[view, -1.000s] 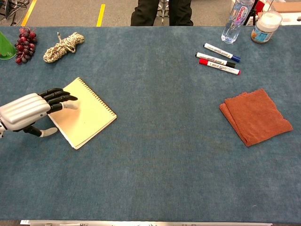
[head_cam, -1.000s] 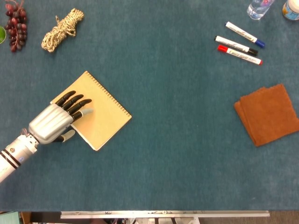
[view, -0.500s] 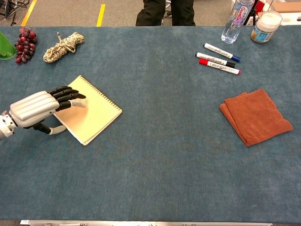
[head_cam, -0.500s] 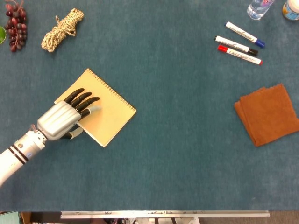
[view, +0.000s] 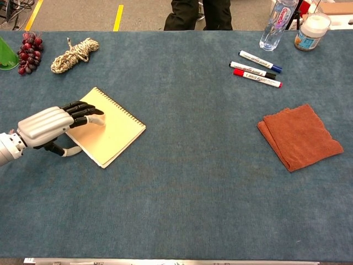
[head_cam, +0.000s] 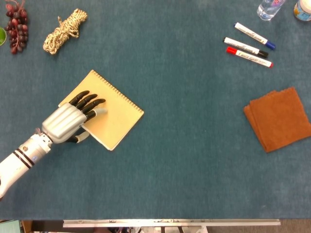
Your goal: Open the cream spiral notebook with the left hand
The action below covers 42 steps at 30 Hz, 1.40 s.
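Note:
The cream spiral notebook [head_cam: 118,112] lies closed and turned diagonally on the blue table at the left, its wire spiral along the far right edge. My left hand [head_cam: 67,121] rests flat on the cover's left part, dark fingers [head_cam: 89,103] stretched out side by side and the thumb down at the near left edge. In the chest view the same left hand [view: 48,123] covers the left corner of the notebook [view: 117,128]. The cover is not lifted. My right hand shows in neither view.
A coil of rope [head_cam: 64,30] and a bunch of grapes [head_cam: 16,26] lie at the far left. Three markers [head_cam: 249,45], a water bottle [view: 276,23] and a white jar [view: 311,32] are far right; an orange cloth [head_cam: 279,118] lies at right.
My left hand has moved right and slightly away, and the notebook under it has slid the same way. The cover has stayed shut.

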### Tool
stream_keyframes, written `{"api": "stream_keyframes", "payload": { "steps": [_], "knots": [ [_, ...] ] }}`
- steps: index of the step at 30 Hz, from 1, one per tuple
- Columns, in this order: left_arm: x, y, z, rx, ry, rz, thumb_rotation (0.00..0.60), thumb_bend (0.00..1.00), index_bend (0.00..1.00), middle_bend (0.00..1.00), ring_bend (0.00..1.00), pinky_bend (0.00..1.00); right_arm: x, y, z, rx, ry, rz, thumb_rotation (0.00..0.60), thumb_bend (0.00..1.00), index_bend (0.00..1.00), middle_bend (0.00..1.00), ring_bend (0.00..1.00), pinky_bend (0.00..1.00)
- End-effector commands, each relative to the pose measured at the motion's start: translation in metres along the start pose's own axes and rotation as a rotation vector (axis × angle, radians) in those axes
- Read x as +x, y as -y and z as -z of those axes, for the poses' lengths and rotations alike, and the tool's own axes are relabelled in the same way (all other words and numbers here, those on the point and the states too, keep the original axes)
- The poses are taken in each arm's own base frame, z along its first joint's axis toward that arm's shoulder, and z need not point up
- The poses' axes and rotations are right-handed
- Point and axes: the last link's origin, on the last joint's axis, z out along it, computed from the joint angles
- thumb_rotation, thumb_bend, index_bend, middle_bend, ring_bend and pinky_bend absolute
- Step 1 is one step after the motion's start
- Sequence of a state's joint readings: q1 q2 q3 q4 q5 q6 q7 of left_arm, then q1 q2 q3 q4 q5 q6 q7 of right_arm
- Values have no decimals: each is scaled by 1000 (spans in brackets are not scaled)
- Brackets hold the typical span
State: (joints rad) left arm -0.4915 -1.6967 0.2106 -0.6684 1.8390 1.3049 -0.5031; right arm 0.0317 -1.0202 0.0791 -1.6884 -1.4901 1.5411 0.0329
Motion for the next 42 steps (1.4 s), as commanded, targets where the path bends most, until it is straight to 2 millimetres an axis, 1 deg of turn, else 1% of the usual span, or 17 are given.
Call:
{"api": "stream_keyframes", "payload": {
  "steps": [1, 12, 16, 18, 20, 23, 26, 30, 33, 35, 37, 42],
  "knots": [
    [2, -4, -6, -4, -18, 44, 600, 298, 197, 102, 27, 21, 0, -1, 0, -3, -1, 0, 600, 232, 310, 268, 184, 292],
    [11, -18, -31, -4, -79, 187, 600, 298, 281, 122, 28, 20, 1, -5, 2, -18, -16, -5, 600, 232, 310, 268, 184, 292],
    [14, -24, -42, 0, -99, 236, 600, 305, 341, 132, 28, 20, 0, -5, 1, -19, -17, -5, 600, 231, 310, 268, 184, 292],
    [15, -27, -45, 0, -103, 262, 600, 337, 366, 137, 28, 19, 0, -6, 1, -20, -17, -5, 600, 231, 310, 268, 184, 292],
    [17, -31, -49, -4, -106, 288, 600, 416, 385, 143, 28, 11, 1, -6, 1, -20, -20, -5, 600, 232, 310, 268, 184, 292],
    [18, -38, -55, -10, -105, 322, 600, 510, 406, 149, 28, 1, 1, -7, 1, -21, -25, -8, 600, 232, 310, 268, 184, 292],
    [19, -46, -62, -10, -101, 359, 600, 561, 422, 154, 28, 0, 2, -7, 2, -20, -29, -10, 600, 232, 310, 268, 184, 292],
    [21, -53, -72, -6, -102, 366, 600, 572, 476, 162, 29, 0, 3, -10, 3, -25, -34, -12, 600, 232, 311, 268, 184, 292],
    [22, -57, -78, -3, -99, 379, 600, 571, 558, 186, 40, 0, 4, -11, 3, -26, -40, -15, 600, 232, 310, 268, 184, 292],
    [23, -58, -79, -2, -96, 390, 600, 568, 602, 206, 55, 0, 3, -12, 3, -27, -40, -18, 600, 232, 310, 268, 184, 292],
    [26, -57, -76, -3, -97, 401, 600, 564, 626, 217, 64, 0, 1, -12, 3, -25, -38, -21, 600, 232, 310, 268, 184, 292],
    [37, -49, -59, 5, -110, 444, 600, 561, 641, 224, 66, 0, 1, -12, 3, -19, -38, -23, 600, 232, 310, 268, 184, 292]
  ]
}}
